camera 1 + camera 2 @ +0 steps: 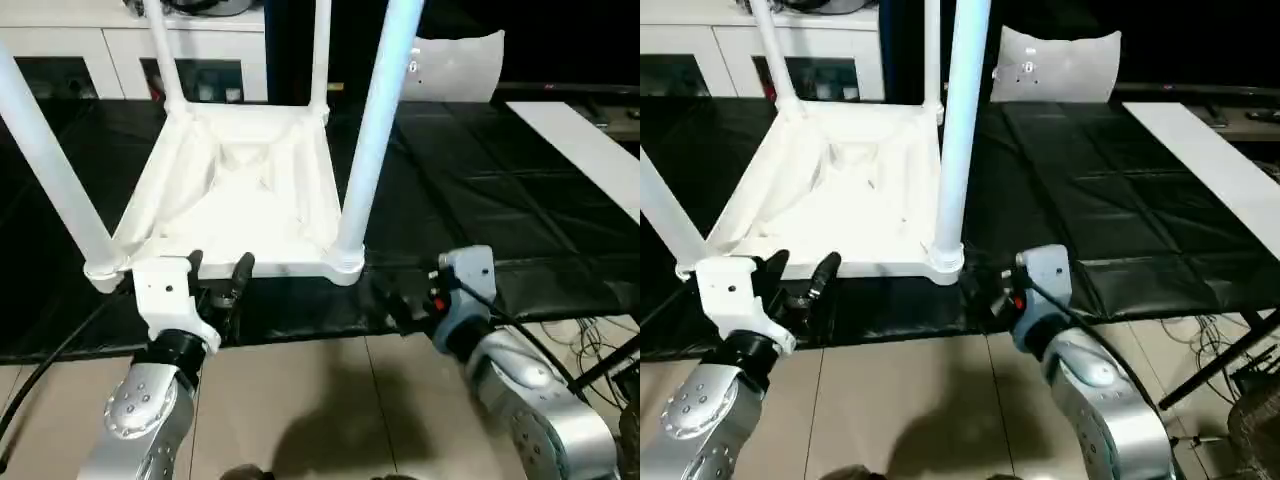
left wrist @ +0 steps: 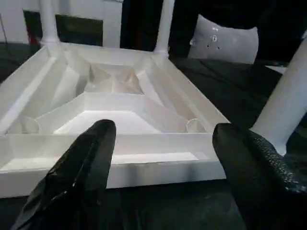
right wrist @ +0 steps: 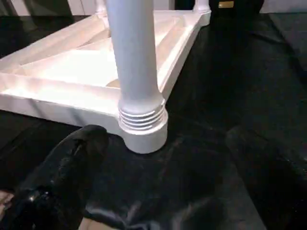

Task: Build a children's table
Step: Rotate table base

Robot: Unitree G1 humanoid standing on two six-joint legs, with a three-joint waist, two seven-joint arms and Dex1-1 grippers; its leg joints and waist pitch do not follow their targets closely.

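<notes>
Grippers came first, nearest the camera: the left gripper (image 1: 218, 268) stood with fingers apart and empty, just before the near rim of the upside-down tabletop (image 1: 240, 190), and the right gripper (image 3: 158, 191) gaped wide near the near right leg (image 1: 375, 130). On the black mat (image 1: 480, 210), all four legs seemed seated, so the assembly looked nearly finished; turning it upright probably remained. The leg tops were cut off, and the far sockets were hard to judge.

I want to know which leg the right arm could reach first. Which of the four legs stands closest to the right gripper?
The near right leg, in the tabletop's corner socket just ahead of the right gripper. The other three stand further left or at the far edge.
</notes>
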